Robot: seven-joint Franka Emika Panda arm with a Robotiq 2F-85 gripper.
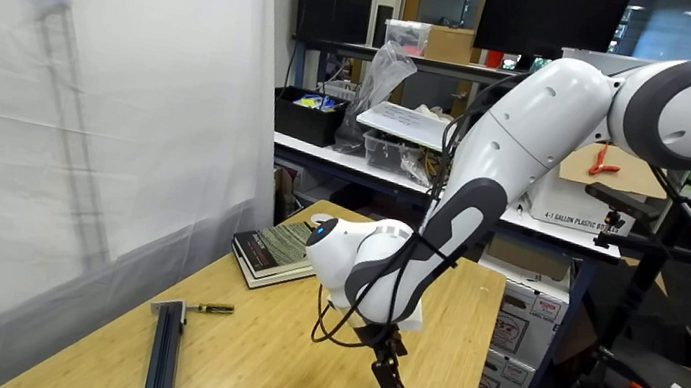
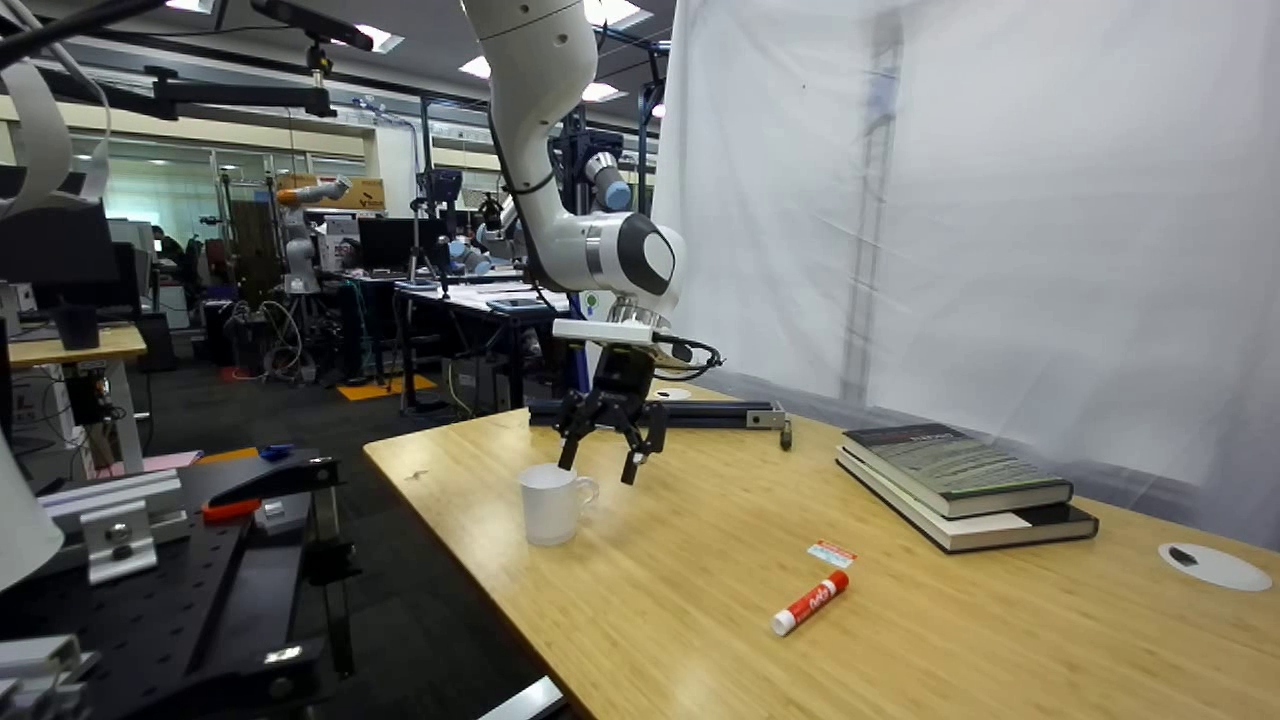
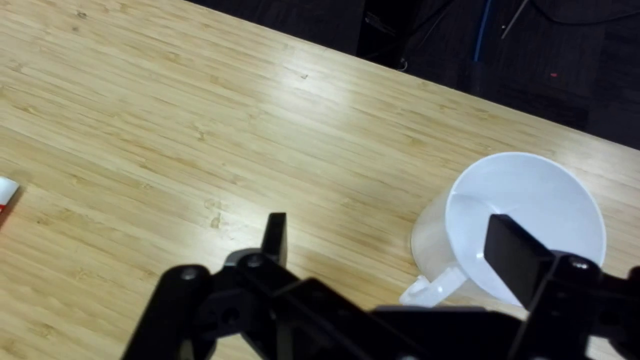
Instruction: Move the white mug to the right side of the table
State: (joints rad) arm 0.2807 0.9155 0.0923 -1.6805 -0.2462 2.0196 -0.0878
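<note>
hanging low with a spread claw [image 2: 599, 464], pinching nothing, with one finger [image 3: 517, 257] at the mouth of the white mug [image 2: 547, 515] (inside or just above, cannot tell) and the handle [image 3: 440, 286] within the gap, presumably to clamp that side. below, set upright near the edge of the surface [image 2: 680, 600], perhaps for easy reach. well apart from the red marker [image 2: 810, 603] and, farther off, from the stacked books [image 2: 960, 485], so probably free to lift unhindered.
</note>
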